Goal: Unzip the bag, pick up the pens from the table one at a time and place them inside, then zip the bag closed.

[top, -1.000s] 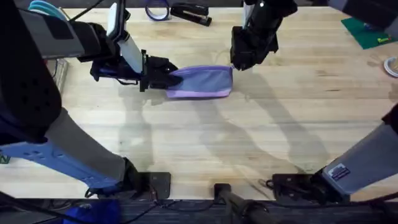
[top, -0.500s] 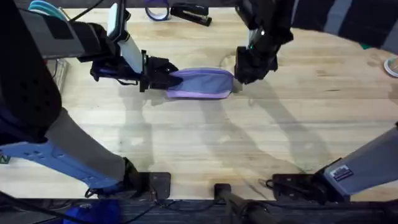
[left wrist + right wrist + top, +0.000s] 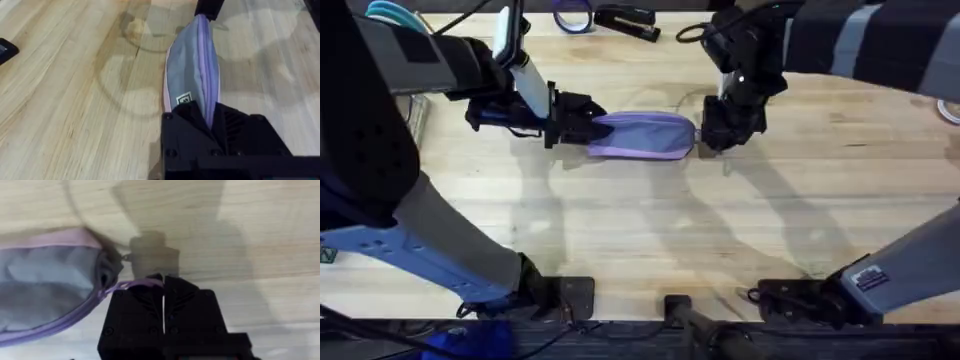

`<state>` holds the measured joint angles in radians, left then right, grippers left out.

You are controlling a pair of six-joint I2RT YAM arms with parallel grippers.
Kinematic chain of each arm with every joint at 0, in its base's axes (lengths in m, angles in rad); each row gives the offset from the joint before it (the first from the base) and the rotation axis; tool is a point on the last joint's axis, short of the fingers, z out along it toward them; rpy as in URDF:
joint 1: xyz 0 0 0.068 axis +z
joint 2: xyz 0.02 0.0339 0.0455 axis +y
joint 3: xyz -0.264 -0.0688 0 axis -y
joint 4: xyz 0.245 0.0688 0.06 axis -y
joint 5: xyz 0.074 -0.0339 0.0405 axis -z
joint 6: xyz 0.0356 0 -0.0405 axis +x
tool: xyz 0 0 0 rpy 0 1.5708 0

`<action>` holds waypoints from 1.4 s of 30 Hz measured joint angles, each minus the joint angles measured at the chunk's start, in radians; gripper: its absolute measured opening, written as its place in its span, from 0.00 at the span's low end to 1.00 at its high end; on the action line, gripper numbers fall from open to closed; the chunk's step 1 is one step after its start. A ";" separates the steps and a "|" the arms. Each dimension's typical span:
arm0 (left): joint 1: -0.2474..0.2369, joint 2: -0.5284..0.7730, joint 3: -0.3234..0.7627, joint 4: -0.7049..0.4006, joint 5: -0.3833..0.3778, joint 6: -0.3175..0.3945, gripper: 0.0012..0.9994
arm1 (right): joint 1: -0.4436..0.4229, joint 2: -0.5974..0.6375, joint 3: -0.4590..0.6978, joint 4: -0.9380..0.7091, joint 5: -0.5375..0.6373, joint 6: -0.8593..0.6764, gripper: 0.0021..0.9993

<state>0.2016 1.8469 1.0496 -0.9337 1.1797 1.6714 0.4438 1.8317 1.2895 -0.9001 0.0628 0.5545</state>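
Observation:
The lavender bag (image 3: 645,135) lies lengthwise on the table (image 3: 650,230), its zipper (image 3: 201,55) running along the top. My left gripper (image 3: 582,122) is shut on the bag's left end, and the left wrist view shows the fabric (image 3: 192,65) pinched between the black fingers (image 3: 187,117). My right gripper (image 3: 705,135) sits low at the bag's right end. In the right wrist view its fingers (image 3: 145,305) are shut on a thin lavender zipper tab (image 3: 137,284) that leads out of the bag (image 3: 45,280). The pens are out of view.
A black stapler (image 3: 625,20) and a purple tape ring (image 3: 573,17) lie at the table's far edge behind the bag. A white roll (image 3: 950,105) sits at the right edge. Bare wood stretches in front of the bag.
My right gripper has come down and forward from behind the bag's right end to sit right at that end. The left gripper has held still, and the bag's raised right end has sunk and rounded.

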 joint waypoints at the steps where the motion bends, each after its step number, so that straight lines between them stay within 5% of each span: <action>1: 0.000 0.000 0.000 0.000 -0.001 0.000 0.04 | -0.004 0.000 -0.001 -0.001 0.005 0.000 0.03; 10: 0.002 0.000 0.000 0.002 -0.002 0.000 0.04 | -0.010 -0.016 0.039 -0.009 0.035 -0.012 0.03; 11: 0.003 0.000 0.000 0.002 -0.002 0.000 0.04 | -0.011 -0.024 0.051 -0.011 0.040 -0.016 0.10; 17: 0.011 0.000 0.000 0.003 -0.004 0.000 0.04 | -0.016 -0.107 0.142 -0.014 0.063 -0.062 0.94; 18: 0.011 0.000 0.000 0.003 -0.005 0.000 0.04 | -0.017 -0.123 0.157 -0.013 0.068 -0.070 0.98; 28: 0.015 0.000 0.000 0.003 -0.005 0.000 0.14 | -0.017 -0.266 0.230 -0.013 0.080 -0.123 1.00; 29: 0.017 0.000 0.000 0.003 -0.005 0.001 0.18 | -0.017 -0.273 0.231 -0.013 0.080 -0.126 1.00; 34: 0.022 0.000 0.000 0.003 0.010 0.000 0.93 | -0.017 -0.287 0.232 -0.014 0.080 -0.136 1.00; 42: 0.022 0.000 0.000 0.015 0.016 -0.003 0.99 | -0.017 -0.287 0.232 -0.014 0.080 -0.137 1.00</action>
<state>0.2234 1.8469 1.0496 -0.9188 1.1962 1.6684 0.4267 1.5448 1.5211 -0.9146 0.1429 0.4175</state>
